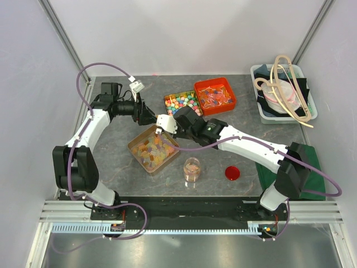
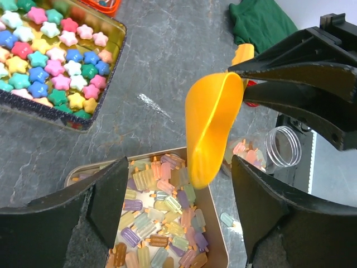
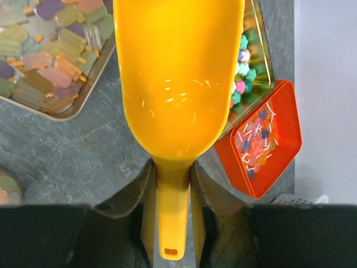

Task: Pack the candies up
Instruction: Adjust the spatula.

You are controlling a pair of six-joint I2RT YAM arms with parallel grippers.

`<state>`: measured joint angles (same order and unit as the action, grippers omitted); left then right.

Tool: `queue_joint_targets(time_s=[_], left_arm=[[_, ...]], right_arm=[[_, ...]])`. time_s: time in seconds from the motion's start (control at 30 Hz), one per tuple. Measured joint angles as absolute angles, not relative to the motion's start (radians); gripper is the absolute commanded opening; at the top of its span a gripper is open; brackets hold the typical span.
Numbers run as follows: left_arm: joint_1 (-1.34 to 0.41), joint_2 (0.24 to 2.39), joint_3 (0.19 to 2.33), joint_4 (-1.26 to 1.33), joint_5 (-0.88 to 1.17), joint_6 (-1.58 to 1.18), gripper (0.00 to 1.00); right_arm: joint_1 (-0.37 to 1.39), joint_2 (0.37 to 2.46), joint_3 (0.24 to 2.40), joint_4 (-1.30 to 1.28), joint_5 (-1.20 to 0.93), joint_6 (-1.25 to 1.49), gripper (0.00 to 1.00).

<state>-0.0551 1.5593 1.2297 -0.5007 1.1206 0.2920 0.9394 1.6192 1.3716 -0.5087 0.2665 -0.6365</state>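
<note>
**Above the far corner of the tin, your scoop hangs empty**

Your right gripper (image 3: pixel 172 187) is clamped on the handle of the yellow scoop (image 3: pixel 178 84). The bowl points left, toward your other gripper, which suits a handover. Nothing lies in the bowl. The candies fill the shallow tin (image 1: pixel 134 149) left of centre on the table (image 1: pixel 117 173). A few already sit in the open jar (image 1: pixel 192 169) just near and right of it, so the carry looks short. A red lid (image 1: pixel 232 173) lies further right, out of the way. Your left gripper (image 1: pixel 146 117) hovers over the tin's far side, spread wide and holding nothing, probably placed to take the scoop. The star sweets (image 2: pixel 50 56) in the far tin aren't yours to pack.
</note>
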Motion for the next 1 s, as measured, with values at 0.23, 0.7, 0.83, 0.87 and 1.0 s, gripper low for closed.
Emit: queue_joint_targets(time_s=[0.23,0.7,0.83,0.87,1.0], left_arm=[[-0.078,1.582,1.244,-0.504,1.126,0.281,0.43],[-0.090,1.598,1.247,-0.535,1.164,0.281,0.02],[-0.089,1.613,1.251,-0.548,1.182,0.282,0.02],[-0.089,1.617,1.251,-0.550,1.183,0.281,0.02],[-0.084,1.642,1.272,-0.580,1.216,0.283,0.02]], right_arm=[[0.980,1.620,1.412,-0.510,0.268,-0.631,0.00],[0.986,1.621,1.428,-0.526,0.286,-0.629,0.22],[0.974,1.614,1.428,-0.535,0.244,-0.630,0.50],[0.968,1.610,1.428,-0.533,0.226,-0.628,0.50],[0.930,1.562,1.425,-0.531,0.131,-0.628,0.51]])
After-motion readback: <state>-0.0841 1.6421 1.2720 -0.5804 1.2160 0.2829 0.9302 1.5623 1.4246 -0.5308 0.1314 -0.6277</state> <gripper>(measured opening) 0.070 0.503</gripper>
